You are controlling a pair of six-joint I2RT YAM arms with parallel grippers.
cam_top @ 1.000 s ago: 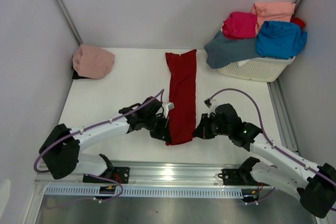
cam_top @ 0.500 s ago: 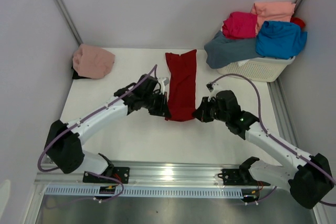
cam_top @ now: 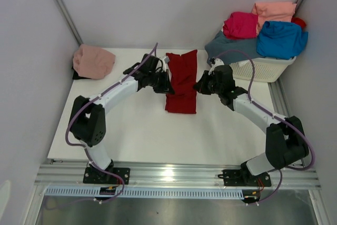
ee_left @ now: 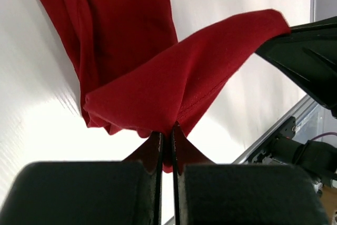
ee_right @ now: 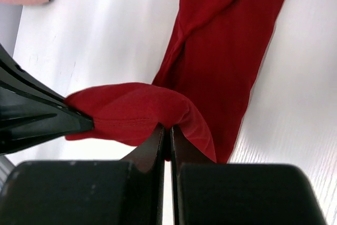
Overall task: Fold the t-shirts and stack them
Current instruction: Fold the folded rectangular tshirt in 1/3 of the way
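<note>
At the far left of the table you have the dusty pink t-shirt lying in a compact bundle. I judge that one finished, though from above I can't tell how neatly it is folded.

Next comes your left gripper, fingers pinched tight on one near corner of the dark red t-shirt. That shirt lies mid-table as a long narrow strip running away from you. Its near end is lifted and doubled over toward the far end, so I'd put you midway through the lengthwise fold. Your right gripper is clamped just as tight on the opposite corner.

At the far right, the white basket holds a slate grey-blue t-shirt, a magenta t-shirt, a salmon t-shirt and a bright blue t-shirt, all unfolded. Most of the job is ahead, and the stack so far is just the pink t-shirt on a black one.

The top view gives you the layout and the count, but hides the grips under the wrists. The wrist views settle that: each shows cloth nipped between closed fingertips, the raised edge stretched across to the other gripper, and the flat strip beneath. Neither shows the basket.
</note>
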